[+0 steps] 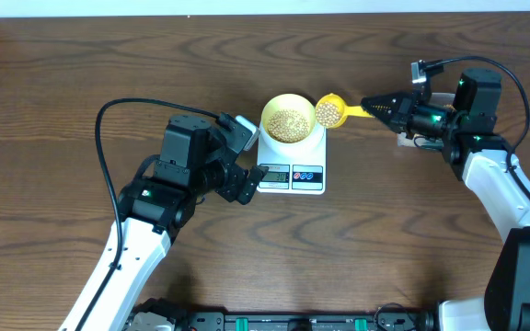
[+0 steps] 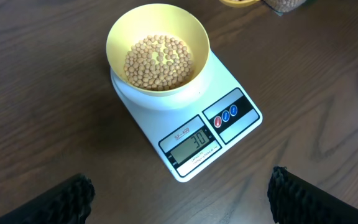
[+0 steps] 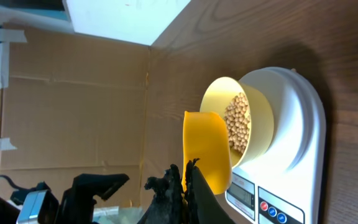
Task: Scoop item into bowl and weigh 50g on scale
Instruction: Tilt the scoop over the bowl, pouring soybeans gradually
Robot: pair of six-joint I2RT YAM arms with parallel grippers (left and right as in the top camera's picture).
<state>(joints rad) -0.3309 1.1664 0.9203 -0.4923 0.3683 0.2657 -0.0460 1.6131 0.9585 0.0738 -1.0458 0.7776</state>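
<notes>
Hanging just left of the scale (image 1: 291, 173), the left gripper (image 1: 239, 184) has its fingers (image 2: 67, 196) spread wide, empty. On the platform sits the bowl (image 1: 289, 118), with beans (image 2: 159, 61) covering its bottom; the display reads 30. Loaded yellow scoop (image 1: 328, 111) is just beside the bowl's right rim, with the right gripper (image 1: 372, 105) clamped on its handle. Judgement: the beans are hard, smooth, light and loose. They will roll and bounce, so pinching is no use. Move them by scoop, gripping the stiff handle well back and tipping slowly.
</notes>
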